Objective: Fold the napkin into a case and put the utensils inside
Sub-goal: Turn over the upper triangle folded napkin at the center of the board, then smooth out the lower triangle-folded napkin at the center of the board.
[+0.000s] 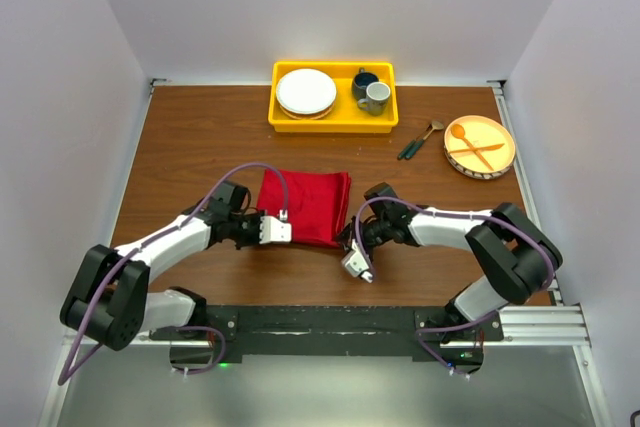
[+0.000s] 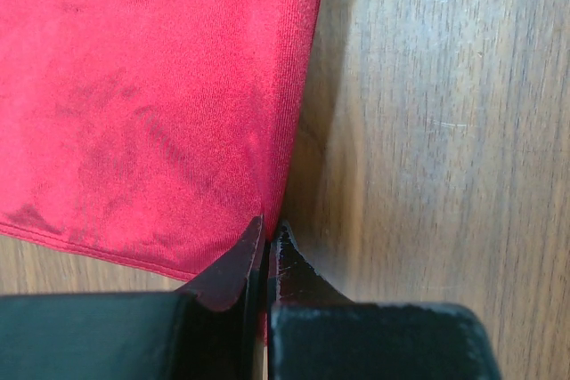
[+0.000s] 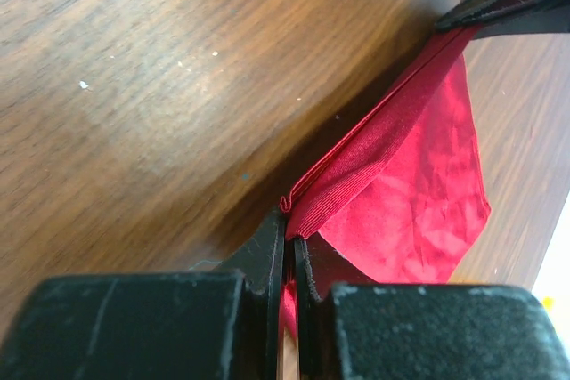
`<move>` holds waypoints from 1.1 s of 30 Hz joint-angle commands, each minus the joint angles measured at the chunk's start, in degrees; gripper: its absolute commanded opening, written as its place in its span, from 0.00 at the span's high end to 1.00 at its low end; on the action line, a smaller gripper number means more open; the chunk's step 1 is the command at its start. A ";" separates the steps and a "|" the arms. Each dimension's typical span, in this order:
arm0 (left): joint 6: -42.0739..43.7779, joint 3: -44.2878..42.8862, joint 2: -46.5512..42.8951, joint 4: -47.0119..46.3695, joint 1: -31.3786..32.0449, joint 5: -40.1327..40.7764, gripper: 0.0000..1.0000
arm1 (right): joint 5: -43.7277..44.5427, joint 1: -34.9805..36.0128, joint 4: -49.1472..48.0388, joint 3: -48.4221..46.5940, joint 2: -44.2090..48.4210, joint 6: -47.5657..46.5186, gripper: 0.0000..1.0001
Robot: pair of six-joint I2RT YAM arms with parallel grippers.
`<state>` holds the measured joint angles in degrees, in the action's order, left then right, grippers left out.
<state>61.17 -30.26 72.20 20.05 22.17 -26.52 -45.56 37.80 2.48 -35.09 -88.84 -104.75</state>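
Napkin: the napkin (image 1: 303, 206) lies near the middle of the table (image 1: 200, 137), already doubled into a rough square, its near edge lifted between the 2 grippers.
Left gripper: the left gripper (image 1: 282, 230) has its jaws pinched tight on the near-left corner of the cloth (image 2: 160, 113).
Right gripper: the right gripper (image 1: 352, 245) is clamped just as tight on the near-right corner, where 2 layers of hem show (image 3: 392, 175).
Utensils: a spoon and another piece (image 1: 420, 140) lie toward the far right edge, just beside a plate (image 1: 480, 147) carrying 2 more pieces; all are well apart from the napkin.
Tray: the yellow tray (image 1: 334, 127) with dishes sits at the far edge.
Risk: if 1 arm leads the other, the fold will likely skew; a thin pinch could drop 1 layer and spoil the case.
Views: only the right wrist shows the stacked layers and a sagging fold; only the top view shows the utensils and both arms.
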 commanded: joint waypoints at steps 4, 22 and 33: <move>1.23 0.64 -0.04 3.32 -0.29 6.05 0.79 | 3.64 0.17 8.33 1.69 3.05 -1.34 0.61; -22.93 -13.77 -10.69 2.96 -0.29 -6.26 0.35 | 16.20 -7.11 7.98 -12.53 17.31 71.39 0.32; -57.82 -19.13 8.64 -22.95 7.60 2.87 0.67 | 14.72 -20.75 10.97 -29.67 -7.55 121.41 0.40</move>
<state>14.02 -47.53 77.54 7.86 25.41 -26.11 -29.50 16.86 11.60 -61.17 -90.74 -5.19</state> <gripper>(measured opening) 0.372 0.600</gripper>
